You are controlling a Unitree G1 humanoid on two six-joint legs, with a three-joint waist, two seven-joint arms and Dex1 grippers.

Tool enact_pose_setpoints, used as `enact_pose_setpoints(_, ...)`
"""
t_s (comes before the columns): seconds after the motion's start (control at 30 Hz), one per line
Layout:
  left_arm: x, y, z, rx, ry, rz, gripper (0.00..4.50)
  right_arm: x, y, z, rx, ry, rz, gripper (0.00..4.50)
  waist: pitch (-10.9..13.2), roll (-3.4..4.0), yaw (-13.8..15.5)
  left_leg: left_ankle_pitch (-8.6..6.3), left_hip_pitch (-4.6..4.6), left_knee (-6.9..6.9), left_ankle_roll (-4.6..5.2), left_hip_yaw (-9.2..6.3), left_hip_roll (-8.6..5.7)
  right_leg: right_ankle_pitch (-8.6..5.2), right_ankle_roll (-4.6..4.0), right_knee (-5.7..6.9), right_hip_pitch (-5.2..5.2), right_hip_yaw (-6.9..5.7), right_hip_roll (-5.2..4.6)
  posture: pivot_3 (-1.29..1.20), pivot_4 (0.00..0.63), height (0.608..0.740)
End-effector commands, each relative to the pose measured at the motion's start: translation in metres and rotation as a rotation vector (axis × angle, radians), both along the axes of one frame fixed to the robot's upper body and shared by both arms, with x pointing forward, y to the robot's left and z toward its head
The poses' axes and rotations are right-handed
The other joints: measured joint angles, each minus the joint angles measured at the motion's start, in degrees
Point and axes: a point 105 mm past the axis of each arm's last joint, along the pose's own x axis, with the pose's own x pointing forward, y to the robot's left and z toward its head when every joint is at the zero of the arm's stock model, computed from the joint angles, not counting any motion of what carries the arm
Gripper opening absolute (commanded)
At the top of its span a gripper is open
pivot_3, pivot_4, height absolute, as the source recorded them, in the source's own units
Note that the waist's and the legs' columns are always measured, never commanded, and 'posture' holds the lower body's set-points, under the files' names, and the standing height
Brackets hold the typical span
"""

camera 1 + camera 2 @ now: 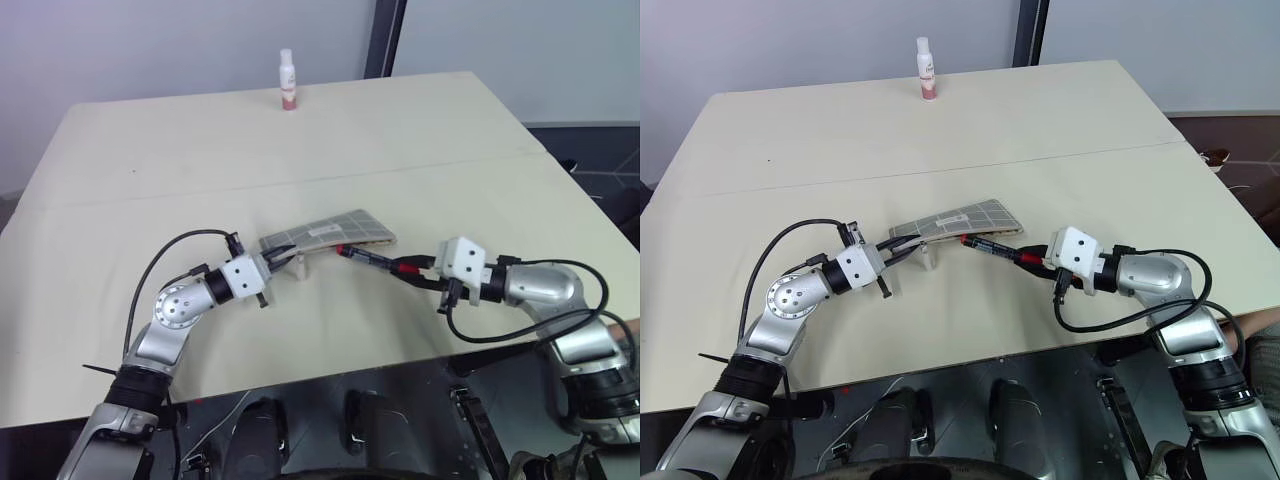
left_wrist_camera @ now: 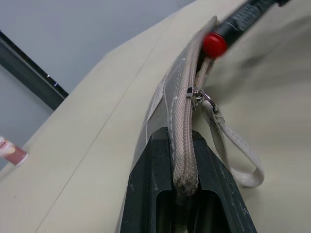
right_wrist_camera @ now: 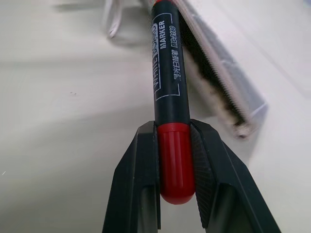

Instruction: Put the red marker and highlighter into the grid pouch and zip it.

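The grid pouch (image 1: 335, 232) is held lifted off the table at its near-left end, with my left gripper (image 1: 272, 262) shut on the zipper seam (image 2: 182, 145). The zipper pull (image 2: 196, 93) sits a short way beyond the fingers, and a beige strap loop (image 2: 238, 155) hangs beside it. My right gripper (image 1: 420, 270) is shut on the red cap (image 3: 176, 160) of the red marker (image 1: 375, 259). The marker points left, and its far red end (image 2: 214, 43) is at the pouch's mouth. I cannot tell whether that end is inside. The highlighter is out of view.
A small white bottle with a pink base (image 1: 288, 80) stands at the far side of the beige table (image 1: 180, 170). The table's front edge runs just below both arms.
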Motion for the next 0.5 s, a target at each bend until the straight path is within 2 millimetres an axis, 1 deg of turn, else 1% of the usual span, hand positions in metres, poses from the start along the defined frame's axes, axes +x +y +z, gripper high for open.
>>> enact_pose_setpoints(0.03, -0.003, -0.006, 0.011, -0.008, -0.049, -0.021, 0.00, 0.004, -0.002, 0.007, -0.047, -0.052, -0.003, 0.34, 0.0, 0.00, 0.0, 0.00, 0.00, 0.00, 0.00, 0.00, 0.00, 0.00, 0.00, 0.00, 0.00, 0.00, 0.00, 0.00, 0.150, 0.740)
enact_pose_setpoints(0.13, -0.004, -0.006, 0.012, -0.009, -0.050, -0.021, 0.00, 0.006, 0.002, 0.008, -0.058, -0.061, 0.001, 0.34, 0.0, 0.00, 0.0, 0.00, -0.01, 0.00, 0.00, 0.01, -0.01, 0.00, 0.00, 0.00, 0.00, 0.00, -0.01, 0.00, 0.150, 0.740)
enact_pose_setpoints(0.2, -0.005, -0.008, 0.014, -0.007, -0.057, -0.029, 0.00, 0.008, 0.003, 0.004, -0.136, -0.086, 0.011, 0.34, 0.0, 0.00, 0.0, 0.00, -0.01, 0.00, 0.00, 0.01, -0.01, 0.02, -0.03, 0.00, 0.00, 0.00, -0.01, 0.00, 0.150, 0.740)
enact_pose_setpoints(0.27, -0.007, -0.012, 0.017, 0.012, -0.073, -0.057, 0.00, 0.015, 0.010, 0.006, -0.177, -0.130, 0.012, 0.34, 0.0, 0.00, -0.1, 0.00, -0.01, 0.01, 0.00, 0.01, 0.00, 0.02, -0.03, 0.01, 0.00, 0.00, -0.01, 0.00, 0.150, 0.740)
enact_pose_setpoints(0.4, -0.018, -0.026, 0.020, 0.037, -0.059, -0.158, 0.00, 0.028, 0.037, 0.015, -0.201, -0.204, 0.037, 0.34, 0.0, 0.00, -0.2, 0.01, 0.01, 0.01, 0.00, 0.02, 0.01, 0.02, -0.03, 0.05, -0.02, 0.00, 0.01, 0.00, 0.150, 0.740)
enact_pose_setpoints(0.5, -0.021, -0.033, 0.019, 0.041, -0.033, -0.200, 0.00, 0.031, 0.055, 0.016, -0.221, -0.241, 0.080, 0.34, 0.0, 0.00, -0.1, 0.01, 0.01, 0.00, 0.00, 0.01, 0.02, 0.04, -0.08, 0.07, -0.04, 0.00, 0.04, 0.00, 0.150, 0.740)
